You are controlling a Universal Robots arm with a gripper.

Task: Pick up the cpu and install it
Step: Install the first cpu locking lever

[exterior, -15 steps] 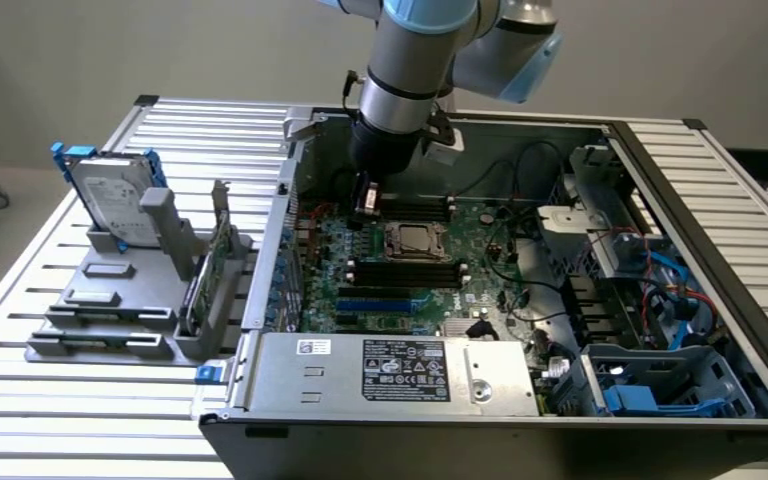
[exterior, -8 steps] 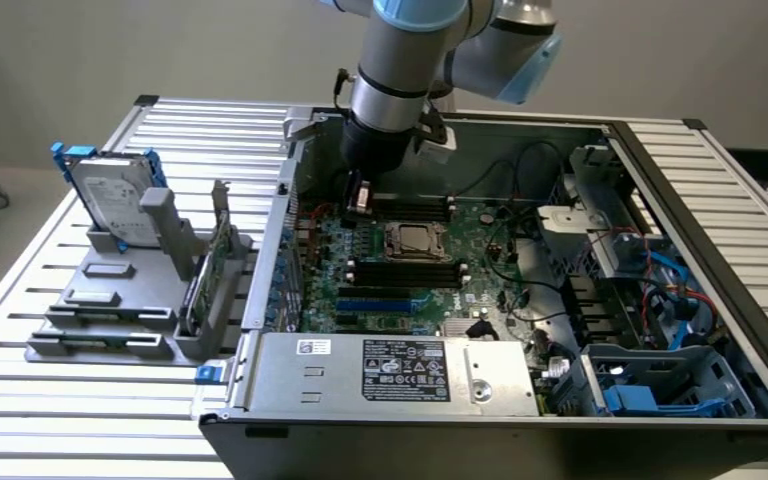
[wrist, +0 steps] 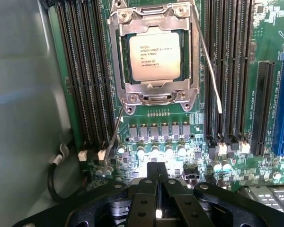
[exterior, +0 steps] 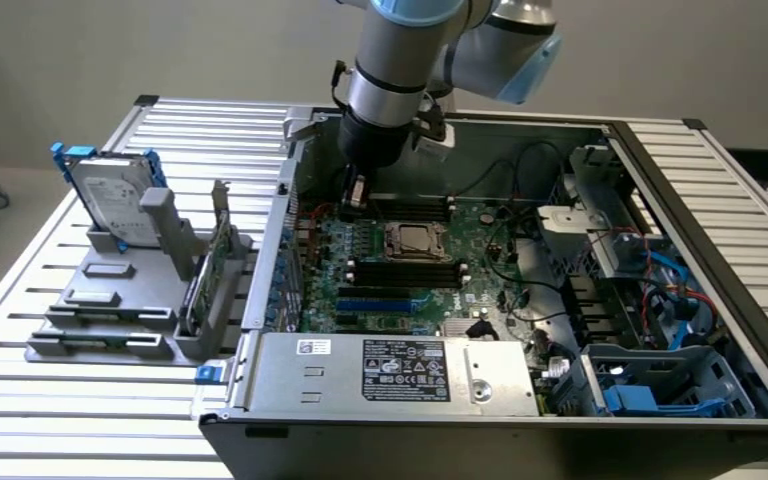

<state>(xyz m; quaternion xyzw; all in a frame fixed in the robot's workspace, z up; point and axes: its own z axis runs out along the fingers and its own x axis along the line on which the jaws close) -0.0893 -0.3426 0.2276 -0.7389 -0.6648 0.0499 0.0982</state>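
The cpu (wrist: 155,56) is already lying seated in the socket (wrist: 154,59), twelve o'clock of the gripper (wrist: 157,182), whose fingers are being held pressed together, empty; nothing is being carried.

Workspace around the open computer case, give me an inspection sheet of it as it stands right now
Surface: slatted metal table, bearing the open computer case.
Job's things: cpu sits in the socket frame on the motherboard.
Clutter: hard drive with blue brackets upright in a grey rack.
Grippers: gripper shut, empty, above the board near the socket.
Cables: black cables inside the case.
Surroundings: plain grey wall.
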